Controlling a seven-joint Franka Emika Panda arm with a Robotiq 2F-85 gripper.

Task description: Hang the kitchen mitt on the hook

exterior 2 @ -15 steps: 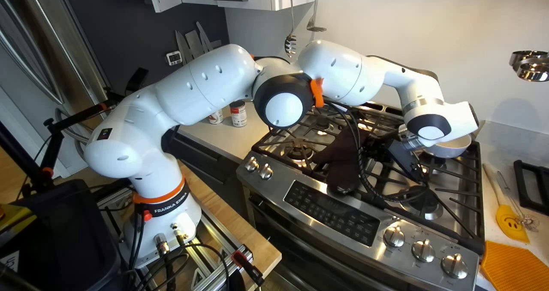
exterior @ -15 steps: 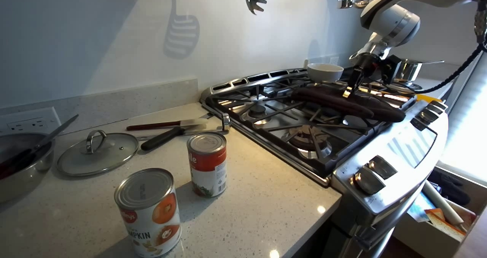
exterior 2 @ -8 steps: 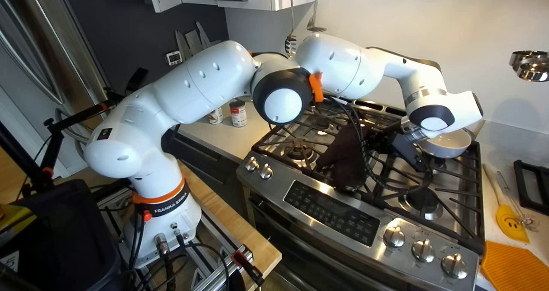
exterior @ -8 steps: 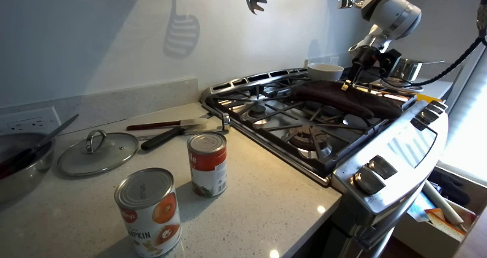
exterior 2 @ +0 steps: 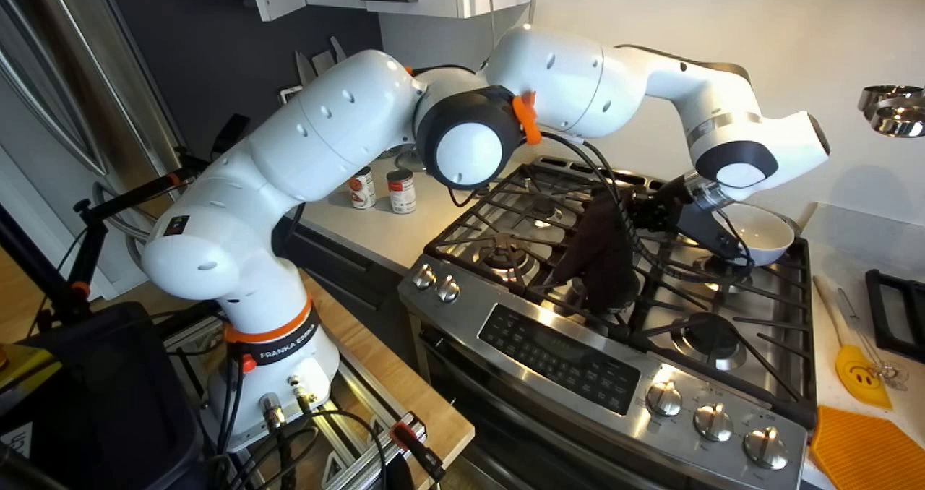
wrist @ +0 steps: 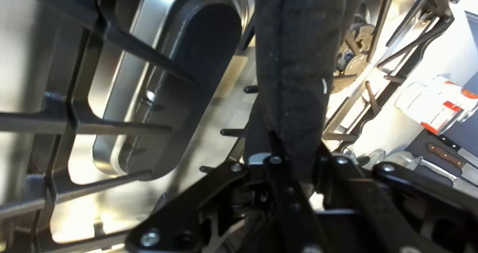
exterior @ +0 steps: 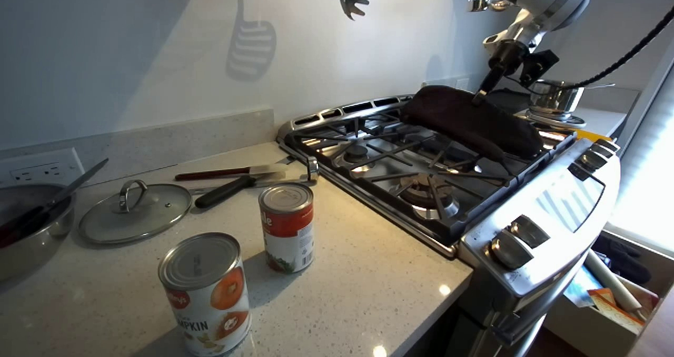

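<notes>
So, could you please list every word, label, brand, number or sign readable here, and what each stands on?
"MPKIN": large can; letters before it out of sight.
"y's": its red logo; letters before it unclear.
"le": small can; its beginning out of sight.
"FRANKA EM": robot base; the rest unclear.
Unreadable: control panel print (too small), lid stamp (blurred), bin label (cut off).

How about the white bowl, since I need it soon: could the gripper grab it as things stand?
Probably not: the gripper holds the kitchen mitt, so the white bowl likely must wait.
</notes>
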